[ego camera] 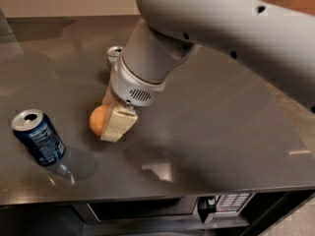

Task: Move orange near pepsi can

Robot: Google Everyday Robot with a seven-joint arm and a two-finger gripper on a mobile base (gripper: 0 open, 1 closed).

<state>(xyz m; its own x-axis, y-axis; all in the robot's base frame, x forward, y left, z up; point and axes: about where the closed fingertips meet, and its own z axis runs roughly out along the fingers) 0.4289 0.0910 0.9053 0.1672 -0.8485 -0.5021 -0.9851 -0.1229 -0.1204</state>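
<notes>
The orange (98, 119) is held in my gripper (109, 123), just above the grey tabletop, left of centre. The gripper's cream-coloured fingers (118, 124) are closed around it; one finger covers the orange's right side. The pepsi can (38, 137), dark blue with white print and a silver top, stands upright near the front left, a short gap to the left of the orange. My large grey arm (206, 28) reaches in from the upper right.
A white and green can (114, 53) stands behind the gripper, mostly hidden by the wrist. The grey table (221, 132) has its front edge close below the pepsi can. An appliance with a control panel (224, 200) sits under the table.
</notes>
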